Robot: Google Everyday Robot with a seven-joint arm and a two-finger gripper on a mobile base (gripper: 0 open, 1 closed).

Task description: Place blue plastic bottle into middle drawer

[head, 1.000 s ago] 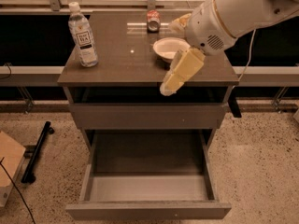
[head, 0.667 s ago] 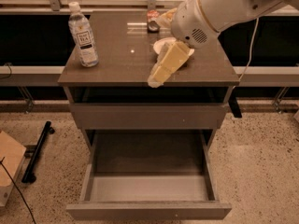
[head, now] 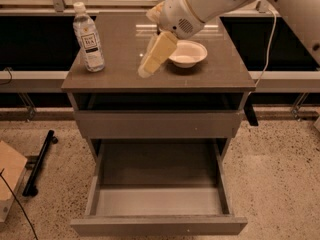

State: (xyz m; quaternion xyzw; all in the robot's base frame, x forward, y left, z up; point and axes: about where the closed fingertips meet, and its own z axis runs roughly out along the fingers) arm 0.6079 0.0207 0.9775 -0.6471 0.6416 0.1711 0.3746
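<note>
As the white arm [head: 205, 4] slants in from the upper right, its pincer [head: 146, 70] hangs high over the brown counter [head: 215, 75], tilted down and to the left, with its tip well above the surface near the front edge. Whether the pincer is wide or narrow I cannot tell from this side: it shows as one cream-coloured mass. It grips nothing that I can see.

Well to the left of the pincer stands the blue plastic bottle [head: 89, 40], upright on the counter near the left edge, white cap on top and pale label facing out. It is clear of the pincer. Just to the right of the pincer, and a little behind it, sits a shallow white bowl [head: 189, 54], close to it.

Straight below the pincer, under the counter's edge, is a shut grey drawer front [head: 157, 124]. Lower still, the middle drawer [head: 160, 203] is pulled far out toward me, its plain grey floor bare between low side walls.

Far down to the left of the pincer, a black bar [head: 40, 160] lies on the speckled floor beside a cardboard box [head: 9, 176].
</note>
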